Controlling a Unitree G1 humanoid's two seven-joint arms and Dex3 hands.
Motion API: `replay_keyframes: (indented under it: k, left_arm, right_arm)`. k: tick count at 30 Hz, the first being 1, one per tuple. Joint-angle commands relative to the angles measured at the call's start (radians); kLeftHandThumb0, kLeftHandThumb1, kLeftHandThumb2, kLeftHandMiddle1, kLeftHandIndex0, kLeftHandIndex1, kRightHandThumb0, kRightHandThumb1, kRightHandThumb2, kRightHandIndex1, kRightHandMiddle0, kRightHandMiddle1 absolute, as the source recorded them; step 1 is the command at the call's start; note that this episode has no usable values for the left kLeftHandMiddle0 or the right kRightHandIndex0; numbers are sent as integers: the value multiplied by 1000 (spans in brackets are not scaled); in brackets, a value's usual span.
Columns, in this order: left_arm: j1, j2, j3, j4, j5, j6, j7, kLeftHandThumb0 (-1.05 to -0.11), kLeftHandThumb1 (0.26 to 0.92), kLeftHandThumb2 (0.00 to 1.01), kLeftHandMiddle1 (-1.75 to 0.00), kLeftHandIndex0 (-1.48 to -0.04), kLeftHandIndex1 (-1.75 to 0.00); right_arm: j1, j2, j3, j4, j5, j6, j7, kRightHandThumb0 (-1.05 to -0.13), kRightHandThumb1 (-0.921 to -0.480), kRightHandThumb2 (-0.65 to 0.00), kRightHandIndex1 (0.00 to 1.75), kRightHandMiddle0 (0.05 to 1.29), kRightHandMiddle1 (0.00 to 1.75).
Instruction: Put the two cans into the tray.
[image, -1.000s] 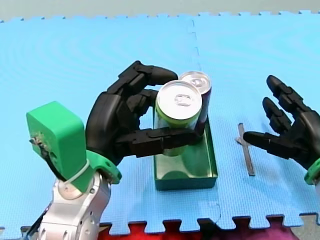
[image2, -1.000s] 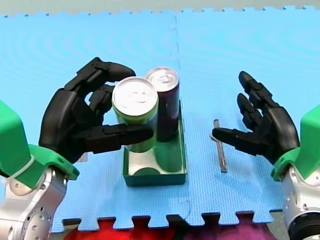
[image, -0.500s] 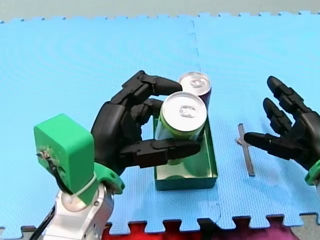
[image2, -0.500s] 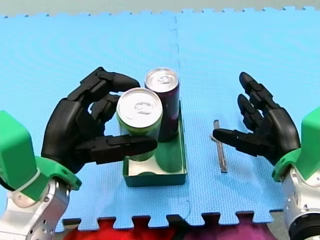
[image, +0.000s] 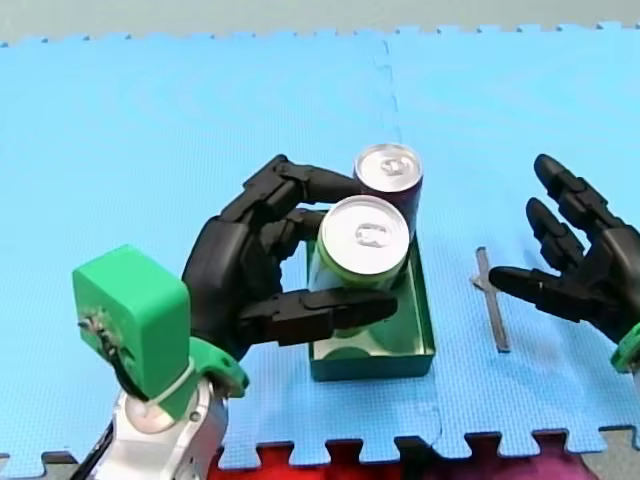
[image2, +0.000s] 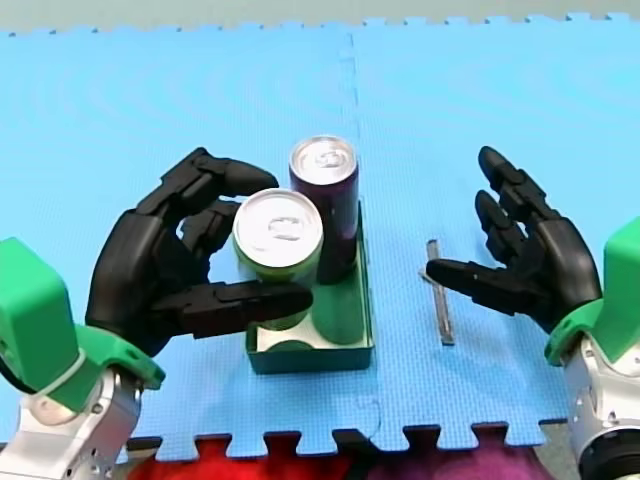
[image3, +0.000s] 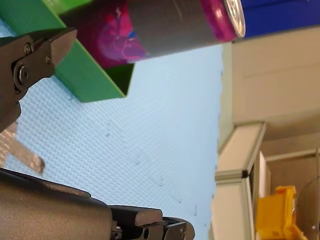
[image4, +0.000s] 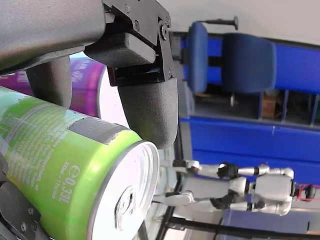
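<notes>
Head views: the left hand (image: 255, 275) wraps thumb and fingers round the green can (image: 365, 235), upright and held above the tray (image: 426, 322), with the purple can (image: 388, 168) just beyond its fingertips; the right hand (image: 585, 270), holding nothing, hangs off the tray's opposite side. The first wrist view catches the purple can standing inside the tray's green wall. In the second wrist view a finger pad (image4: 150, 112) presses the green can's shoulder, a grip that, I judge, steadies it until its base seats.
</notes>
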Motion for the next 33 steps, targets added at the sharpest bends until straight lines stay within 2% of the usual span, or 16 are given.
replay_keyframes:
  k: [1, 9, 19, 27, 33]
  left_arm:
    - [5, -7, 2, 3, 3, -25, 7, -715, 904, 3, -1746, -619, -1746]
    - [13, -20, 1, 9, 12, -39, 23, -659, 878, 0, -1746, -614, -1746]
    - [-1, -30, 16, 51, -8, -58, 10, -618, 866, 0, -1746, -606, -1746]
    - [-33, -39, 35, 108, -29, -90, -12, -595, 861, 0, -1746, -608, -1746]
    - [-73, -42, 38, 115, -25, -93, -8, -579, 860, 0, -1746, -615, -1746]
  right_arm:
    - [4, -1, -1, -8, 3, 0, 0, -797, -691, -1, 3, 162, 1]
    - [10, 2, 1, -17, 3, -2, -1, -798, -692, -1, 0, 162, 0]
    - [7, 4, 1, -16, 4, -2, -2, -776, -690, 0, 0, 161, 0]
    - [10, 9, 6, -26, 3, -1, -6, -766, -689, 0, 0, 164, 1]
    - [7, 15, 9, -19, 2, 0, -10, -750, -687, 0, 0, 165, 1]
